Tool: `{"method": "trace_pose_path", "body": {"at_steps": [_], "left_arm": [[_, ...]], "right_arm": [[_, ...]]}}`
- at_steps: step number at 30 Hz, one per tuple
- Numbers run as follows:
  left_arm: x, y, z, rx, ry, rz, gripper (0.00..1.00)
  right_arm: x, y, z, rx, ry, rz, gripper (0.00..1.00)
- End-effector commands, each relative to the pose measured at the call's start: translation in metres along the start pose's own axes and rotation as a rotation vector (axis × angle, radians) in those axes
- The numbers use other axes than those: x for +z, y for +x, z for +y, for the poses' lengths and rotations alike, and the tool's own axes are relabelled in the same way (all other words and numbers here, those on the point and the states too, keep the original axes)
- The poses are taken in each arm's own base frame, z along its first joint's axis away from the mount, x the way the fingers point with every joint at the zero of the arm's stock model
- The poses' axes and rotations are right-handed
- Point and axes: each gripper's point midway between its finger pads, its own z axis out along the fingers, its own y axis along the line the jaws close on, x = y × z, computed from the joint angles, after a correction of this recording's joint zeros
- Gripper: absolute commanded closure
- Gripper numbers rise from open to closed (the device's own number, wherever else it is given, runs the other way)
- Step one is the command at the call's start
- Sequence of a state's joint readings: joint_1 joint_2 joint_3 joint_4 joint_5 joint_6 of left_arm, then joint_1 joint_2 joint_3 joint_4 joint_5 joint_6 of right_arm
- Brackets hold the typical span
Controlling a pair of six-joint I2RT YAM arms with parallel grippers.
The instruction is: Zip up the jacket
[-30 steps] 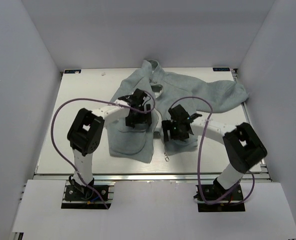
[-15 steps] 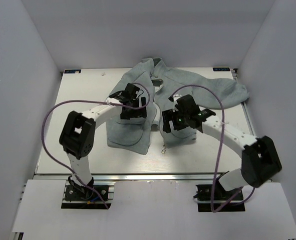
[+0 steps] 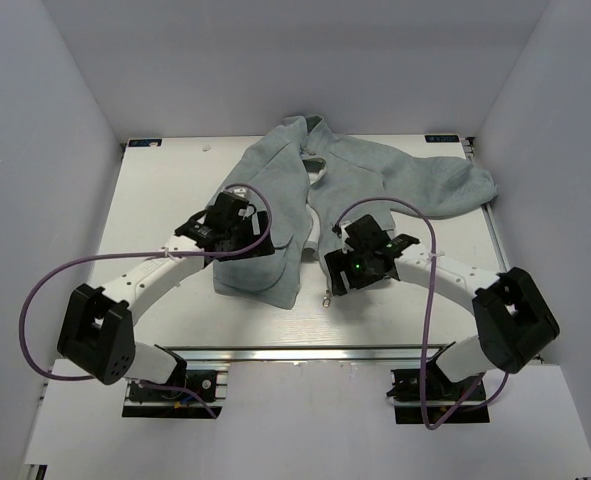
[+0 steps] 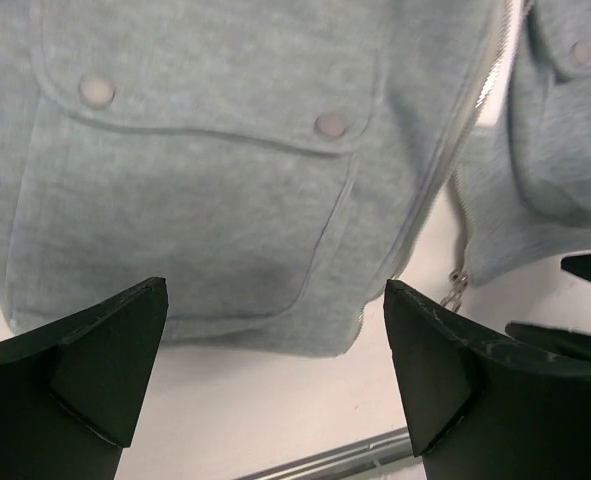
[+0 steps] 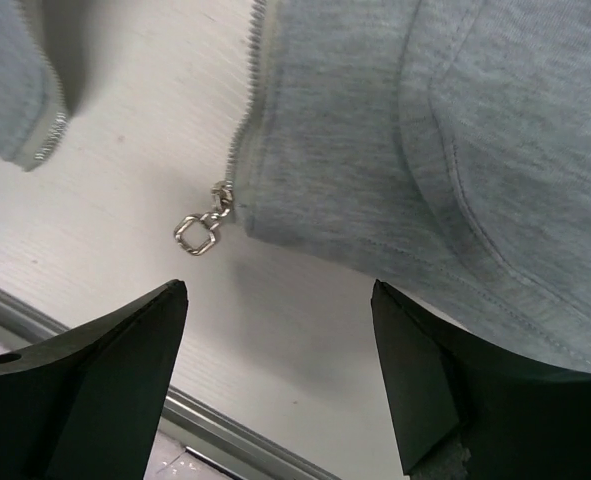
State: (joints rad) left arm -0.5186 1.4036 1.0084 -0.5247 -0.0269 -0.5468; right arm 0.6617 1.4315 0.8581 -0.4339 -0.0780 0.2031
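Lying open on the table (image 3: 155, 200), hem nearest, the jacket (image 3: 375, 175) has the left gripper (image 4: 275, 330) over its left pocket (image 4: 195, 200) and the right gripper (image 5: 280, 340) by the zipper pull (image 5: 200, 232), both with jaws apart, probably to line up the zipper ends.

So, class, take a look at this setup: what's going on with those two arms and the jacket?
Two robot arms are working on a grey-green fleece jacket that lies open on the table. The left gripper hovers open over one front panel's flap pocket. The right gripper hovers open over the other panel's bottom corner, close to the silver zipper pull. Neither holds anything, and the zipper's two halves lie apart, not yet joined.
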Motion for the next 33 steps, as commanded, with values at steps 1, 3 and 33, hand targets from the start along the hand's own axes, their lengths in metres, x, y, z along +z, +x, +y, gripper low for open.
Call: {"method": "trace_pose_path", "body": {"at_steps": [1,3,33], "left_arm": [[-0.012,0.003,0.003,-0.031,0.008,-0.018,0.02],[-0.013,0.005,0.003,-0.034,0.009,-0.019,0.02],[0.000,0.008,0.010,-0.013,-0.035,0.010,0.02]], "right_arm": [[0.010,-0.007,-0.004,0.001,0.038,0.007,0.21],[0.015,-0.008,-0.007,0.006,0.059,0.013,0.23],[0.053,-0.005,-0.010,0.038,0.151,0.018,0.27]]}}
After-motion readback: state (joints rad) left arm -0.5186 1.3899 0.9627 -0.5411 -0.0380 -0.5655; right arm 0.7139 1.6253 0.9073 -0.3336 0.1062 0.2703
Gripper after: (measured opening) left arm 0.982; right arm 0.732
